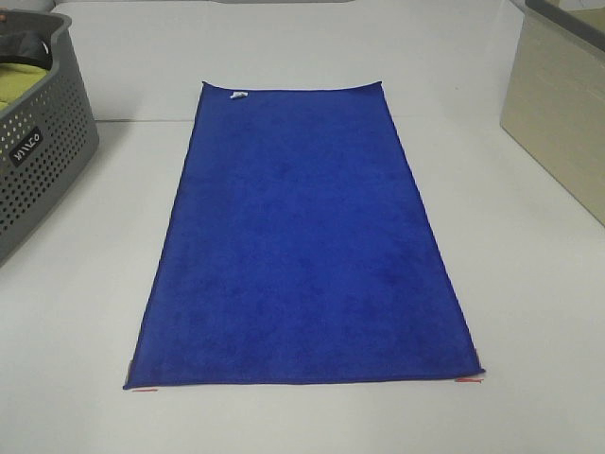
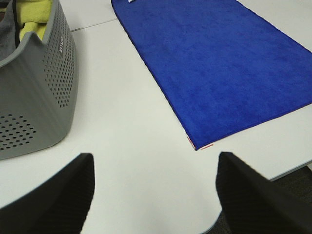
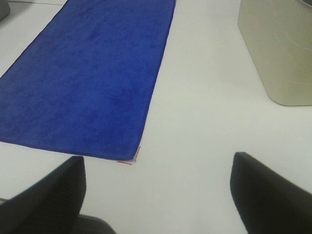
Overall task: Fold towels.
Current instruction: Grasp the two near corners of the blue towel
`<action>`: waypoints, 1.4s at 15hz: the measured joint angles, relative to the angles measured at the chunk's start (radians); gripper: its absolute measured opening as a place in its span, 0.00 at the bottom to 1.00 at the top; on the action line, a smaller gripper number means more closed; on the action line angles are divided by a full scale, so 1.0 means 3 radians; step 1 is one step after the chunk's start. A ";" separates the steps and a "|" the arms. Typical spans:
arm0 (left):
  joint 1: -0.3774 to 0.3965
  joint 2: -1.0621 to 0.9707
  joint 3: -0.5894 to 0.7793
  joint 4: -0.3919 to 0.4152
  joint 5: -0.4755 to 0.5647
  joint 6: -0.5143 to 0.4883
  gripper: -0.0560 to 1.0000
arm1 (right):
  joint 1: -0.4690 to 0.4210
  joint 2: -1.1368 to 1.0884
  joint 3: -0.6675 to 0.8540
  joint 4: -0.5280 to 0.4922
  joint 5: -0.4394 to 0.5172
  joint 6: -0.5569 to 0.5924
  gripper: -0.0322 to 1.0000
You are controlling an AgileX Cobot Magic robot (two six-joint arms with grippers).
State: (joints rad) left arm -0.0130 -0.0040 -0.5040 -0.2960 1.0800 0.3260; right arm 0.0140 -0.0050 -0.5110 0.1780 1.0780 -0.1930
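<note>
**While both arms wait, one blue towel lies flat and unfolded**

Since no fold has been made yet, the towel (image 1: 302, 236) lies spread full length on the white worktop (image 1: 529, 303). Its long sides run away from the robot, and it sits between two containers. Its two near corners sit right at two short red lines, a left mark (image 1: 144, 389) and a right mark (image 1: 468, 380). These probably fix the starting position, so that each arm finds a corner at a known spot.

The left jaws are spread wide and hold nothing. They hover by the worktop's front edge, near the towel's left near corner. The right jaws are likewise spread and bare, near the right near corner. Neither pair touches the cloth. This placement seems to suit a two-armed pinch of the near edge, to carry it over toward the far edge.

By count, there is one towel laid out, with one small white label (image 1: 236, 95) near its far left corner. One grey perforated basket (image 1: 43, 161) stands at the left, well apart from the towel. It holds yellow-green cloth (image 1: 21, 83), likely more towels, though how many cannot be told. One beige bin (image 1: 558, 123) stands at the right, its contents hidden.
</note>
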 joint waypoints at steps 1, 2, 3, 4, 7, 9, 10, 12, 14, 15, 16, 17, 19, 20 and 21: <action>0.0000 0.0000 0.0000 0.0000 0.0000 0.0000 0.69 | 0.0000 0.0000 0.0000 0.0000 0.0000 0.0000 0.78; 0.0000 0.0000 0.0000 0.0000 0.0000 0.0000 0.69 | 0.0000 0.0000 0.0000 0.0000 0.0000 0.0000 0.78; 0.0000 0.0000 0.0000 0.0000 0.0000 0.0000 0.69 | 0.0000 0.0000 0.0000 0.0000 0.0000 0.0000 0.78; 0.0000 0.0000 0.0000 0.0000 0.0000 0.0000 0.69 | 0.0000 0.0000 0.0000 0.0000 0.0000 0.0000 0.78; 0.0000 0.0000 0.0000 0.0000 0.0000 0.0000 0.69 | 0.0000 0.0000 0.0000 0.0000 0.0000 0.0000 0.78; 0.0000 0.0000 0.0000 0.0000 0.0000 0.0000 0.69 | 0.0000 0.0000 0.0000 0.0000 0.0000 0.0000 0.78; 0.0000 0.0000 0.0000 0.0000 0.0000 0.0000 0.69 | 0.0000 0.0000 0.0000 0.0000 0.0000 0.0000 0.78; 0.0000 0.0000 0.0000 0.0000 0.0000 0.0000 0.69 | 0.0000 0.0000 0.0000 0.0000 0.0000 0.0000 0.78; 0.0000 0.0000 0.0000 0.0000 0.0000 0.0000 0.69 | 0.0000 0.0000 0.0000 0.0000 0.0000 0.0000 0.78; 0.0000 0.0000 0.0000 0.0000 0.0000 0.0000 0.69 | 0.0000 0.0000 0.0000 0.0000 0.0000 0.0000 0.78; 0.0000 0.0000 0.0000 0.0000 0.0000 0.0000 0.69 | 0.0000 0.0000 0.0000 0.0000 0.0000 0.0000 0.78; 0.0000 0.0000 0.0000 0.0000 0.0000 0.0000 0.69 | 0.0000 0.0000 0.0000 0.0000 0.0000 0.0000 0.78; 0.0000 0.0000 0.0000 0.0000 0.0000 0.0000 0.69 | 0.0000 0.0000 0.0000 0.0000 0.0000 0.0000 0.78; 0.0000 0.0000 0.0000 0.0000 0.0000 0.0000 0.69 | 0.0000 0.0000 0.0000 0.0000 0.0000 0.0000 0.78; 0.0000 0.0000 0.0000 0.0000 0.0000 0.0000 0.69 | 0.0000 0.0000 0.0000 0.0000 0.0000 0.0000 0.78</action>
State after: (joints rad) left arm -0.0130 -0.0040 -0.5040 -0.2960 1.0800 0.3260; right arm 0.0140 -0.0050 -0.5110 0.1780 1.0780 -0.1930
